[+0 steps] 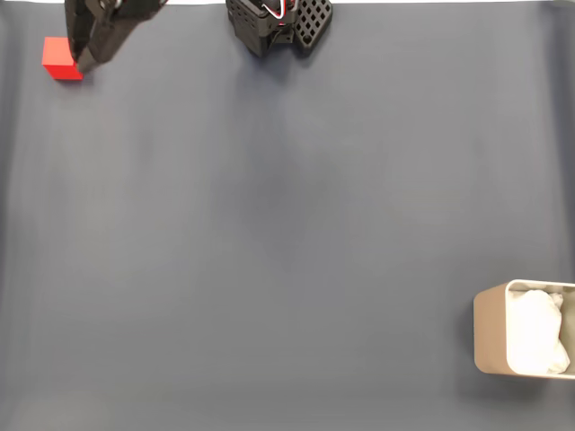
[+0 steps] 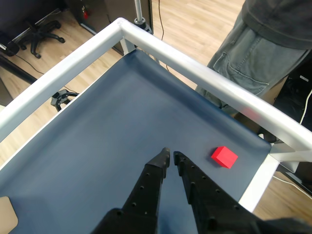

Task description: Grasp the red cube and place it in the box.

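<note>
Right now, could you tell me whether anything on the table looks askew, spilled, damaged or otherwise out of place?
Nothing stands out. The red cube sits flat on the dark mat, apart from the nearly closed gripper. In the fixed view the box stands upright at the right edge, partly out of frame, its white lining inside.

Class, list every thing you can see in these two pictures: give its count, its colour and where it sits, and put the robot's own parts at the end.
red cube: one, bright red, on the mat near a table corner, right of the fingertips in the wrist view; top left in the fixed view.
box: one, beige-grey with white wrinkly lining, lower right edge of the fixed view, cut by the frame.
mat: one, dark blue-grey, covering the table.
table frame: one, silver-white rail round the mat.
office chair: one, black, on the wooden floor, top left of the wrist view.
person: one, grey trousers, standing beyond the rail.
arm base: one, black, top centre of the fixed view.
gripper: one, black, fingers nearly together, beside the cube, holding nothing.
</note>
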`<state>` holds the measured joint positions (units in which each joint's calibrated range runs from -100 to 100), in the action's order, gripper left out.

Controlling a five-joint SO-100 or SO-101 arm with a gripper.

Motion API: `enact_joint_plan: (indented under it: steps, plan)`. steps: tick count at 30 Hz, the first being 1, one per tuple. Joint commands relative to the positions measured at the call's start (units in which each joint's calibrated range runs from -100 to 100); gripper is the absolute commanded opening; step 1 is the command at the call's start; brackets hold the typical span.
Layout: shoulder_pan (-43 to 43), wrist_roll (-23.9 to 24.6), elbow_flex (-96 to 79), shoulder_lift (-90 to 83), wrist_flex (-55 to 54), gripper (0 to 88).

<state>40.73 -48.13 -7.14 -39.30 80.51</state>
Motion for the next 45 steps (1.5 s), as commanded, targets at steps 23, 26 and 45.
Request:
enact_joint_plan:
  steps: [23, 26, 45]
  plan:
    - [15.0, 2.2, -4.5, 1.0, -3.9, 0.0]
    - [16.9, 2.2, -5.4, 1.4, -4.8, 0.0]
    - [25.0, 2.8, -13.0, 1.2, -10.0, 0.0]
